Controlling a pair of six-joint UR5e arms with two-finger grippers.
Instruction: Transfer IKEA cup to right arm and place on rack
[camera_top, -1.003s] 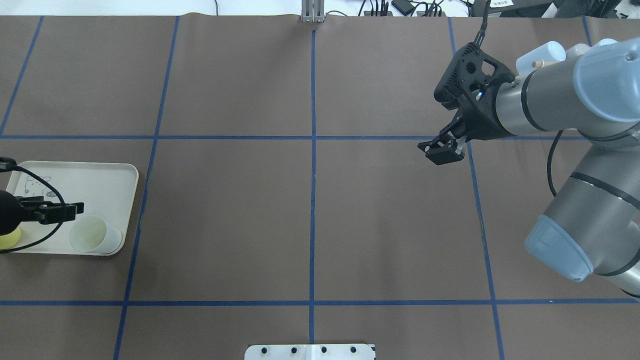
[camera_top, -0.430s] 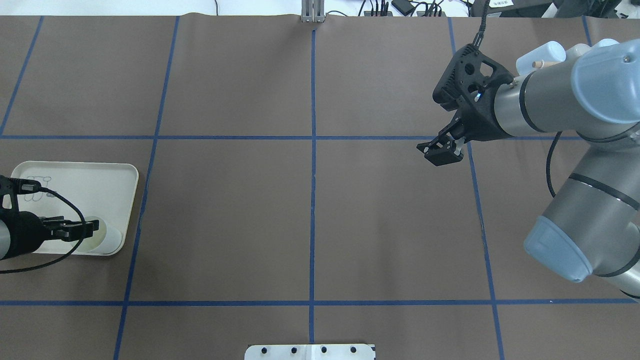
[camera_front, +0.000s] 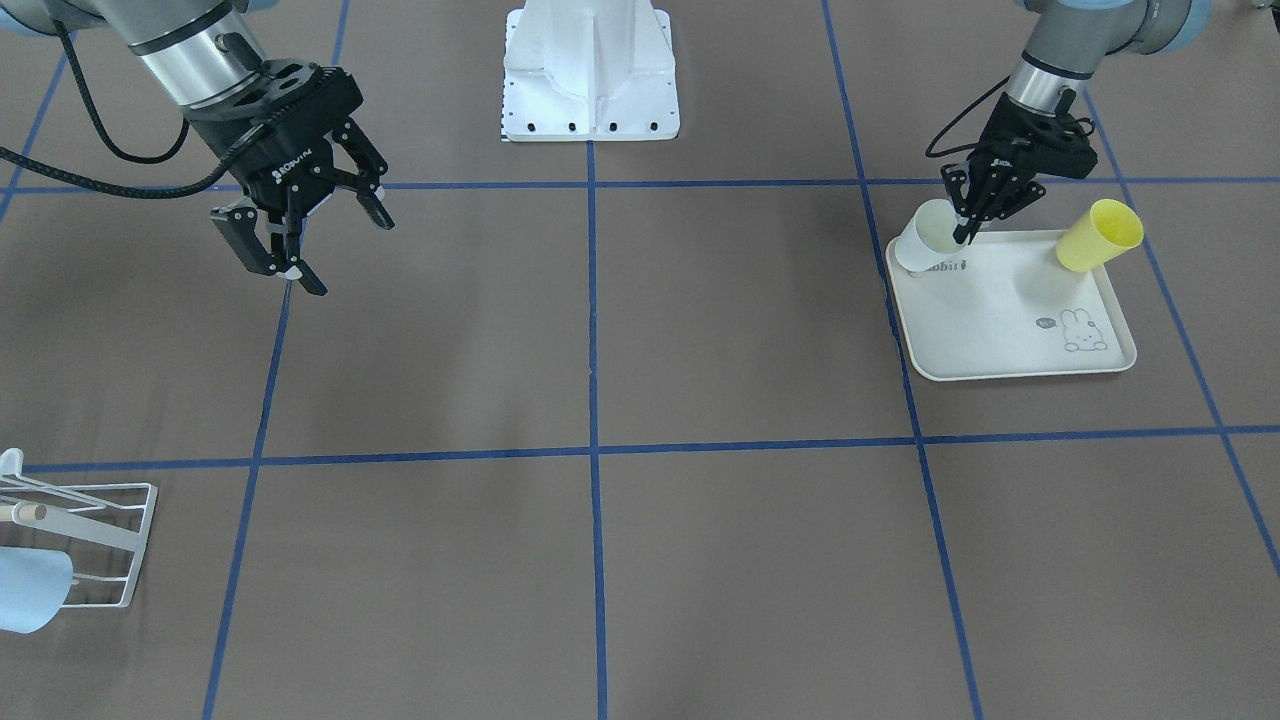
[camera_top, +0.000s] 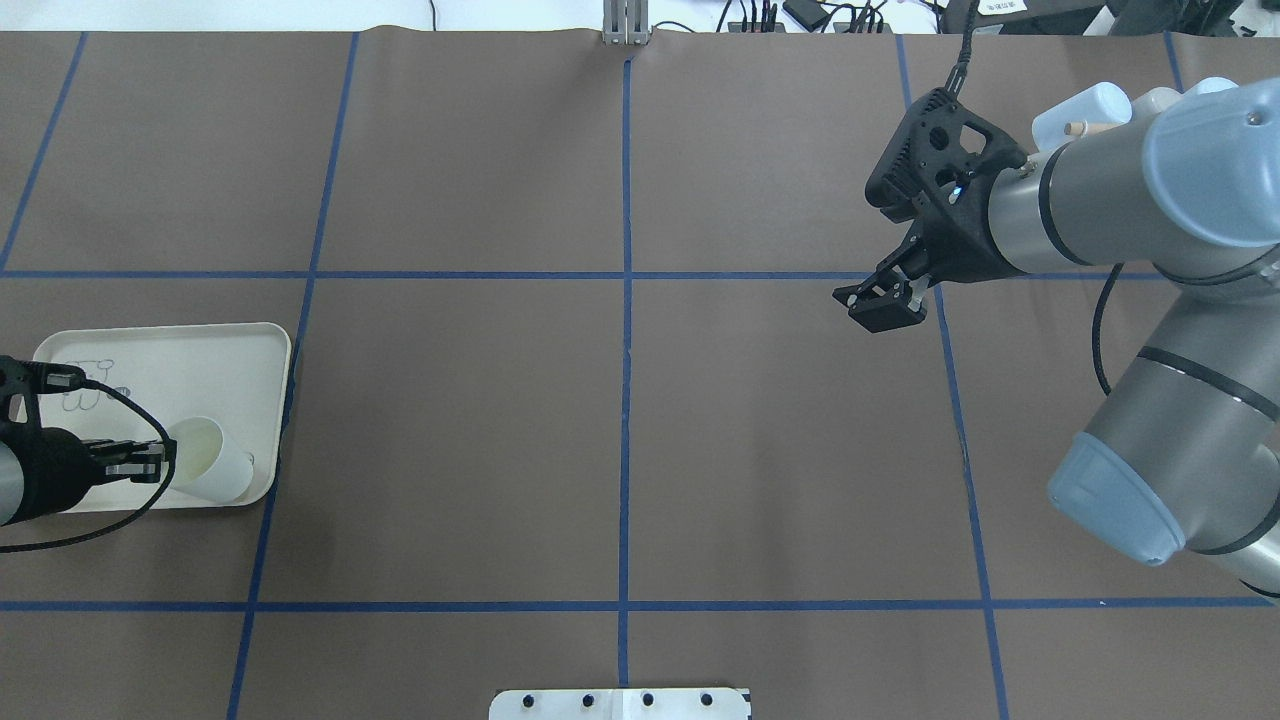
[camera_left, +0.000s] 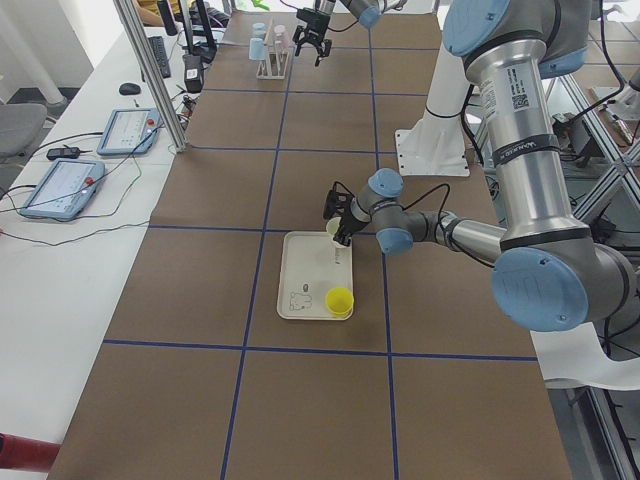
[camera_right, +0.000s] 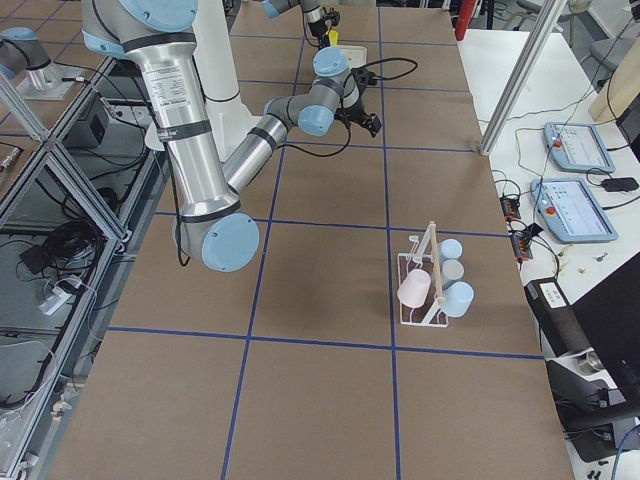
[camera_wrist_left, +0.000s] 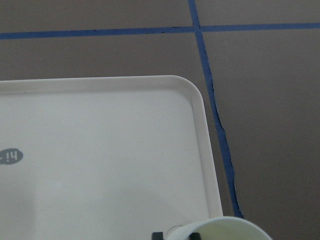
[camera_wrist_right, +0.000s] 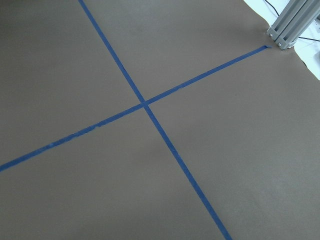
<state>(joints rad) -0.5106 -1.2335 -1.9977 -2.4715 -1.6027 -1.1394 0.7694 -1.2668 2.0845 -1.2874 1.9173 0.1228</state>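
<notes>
The IKEA cup (camera_front: 922, 243) (camera_top: 218, 462) is translucent white and sits tilted at a corner of the cream tray (camera_front: 1000, 340) (camera_top: 170, 360). My left gripper (camera_front: 965, 232) (camera_top: 150, 458) is shut on its rim, one finger inside the mouth. The left wrist view shows only the cup's rim (camera_wrist_left: 227, 229) at the bottom edge. My right gripper (camera_front: 318, 250) (camera_top: 880, 305) hangs open and empty above the bare table, far from the cup. The white wire rack (camera_front: 95, 535) (camera_right: 425, 275) stands at the table's right end with several cups on it.
A yellow cup (camera_front: 1100, 235) (camera_left: 340, 299) leans on the tray's other corner, close beside my left wrist. The robot's white base (camera_front: 590, 70) is at the middle of the near edge. Blue tape lines cross the brown table cover.
My left gripper moved along the tray to the white cup and closed on its rim. The cup tipped and the tray slid slightly toward the table's middle. The right arm barely moved.
</notes>
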